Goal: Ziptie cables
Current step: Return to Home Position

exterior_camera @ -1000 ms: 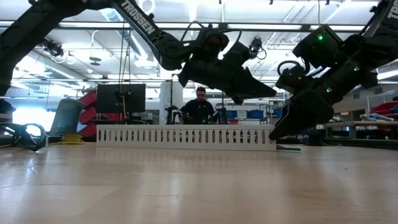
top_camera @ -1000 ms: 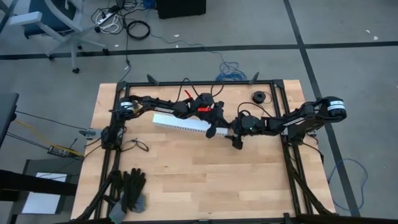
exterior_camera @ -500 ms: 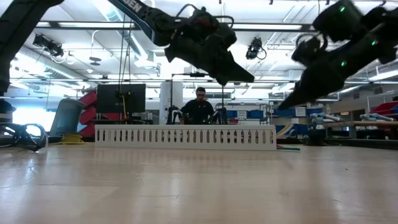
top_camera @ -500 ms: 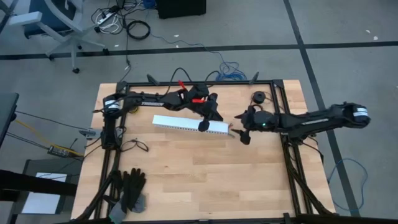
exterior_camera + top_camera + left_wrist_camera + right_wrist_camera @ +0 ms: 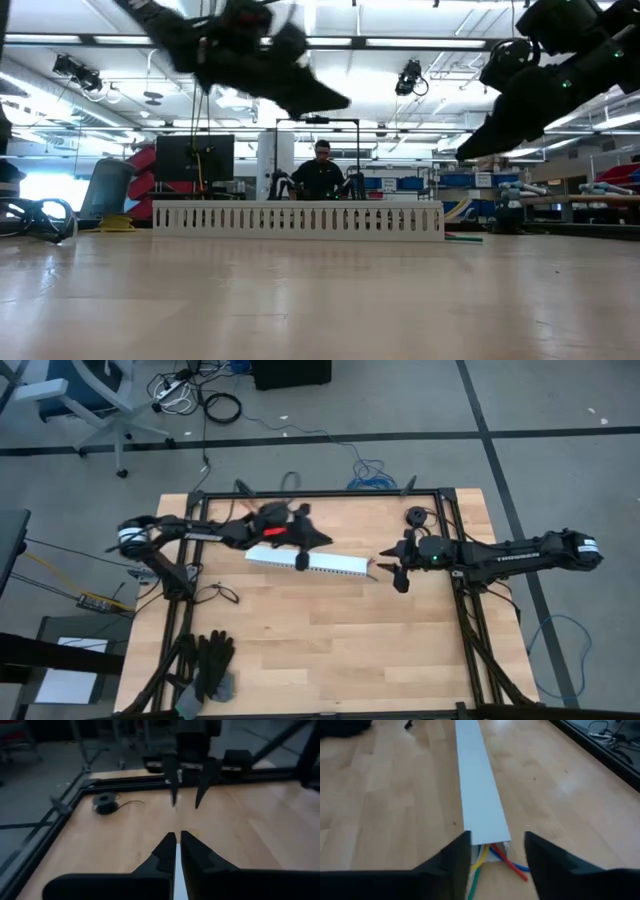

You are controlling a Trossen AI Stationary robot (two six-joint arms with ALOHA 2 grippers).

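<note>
Right hand [image 5: 497, 840], fingers [image 5: 451, 862] apart, near cables [image 5: 510, 865] at white duct's [image 5: 477, 790] end

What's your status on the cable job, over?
Left gripper shut, raised over white duct. Right gripper open, facing duct's end. Cables inside closed duct, coloured ends poking out. Nothing seen in the way.

Right gripper [image 5: 497, 839], its 2 dark fingers [image 5: 451, 865] spread apart, flanks the near end of a closed white cable duct [image 5: 476, 780] lying on the wooden table [image 5: 385, 815]. Cables [image 5: 510, 863] in yellow, green, red and blue protrude from that end.
</note>
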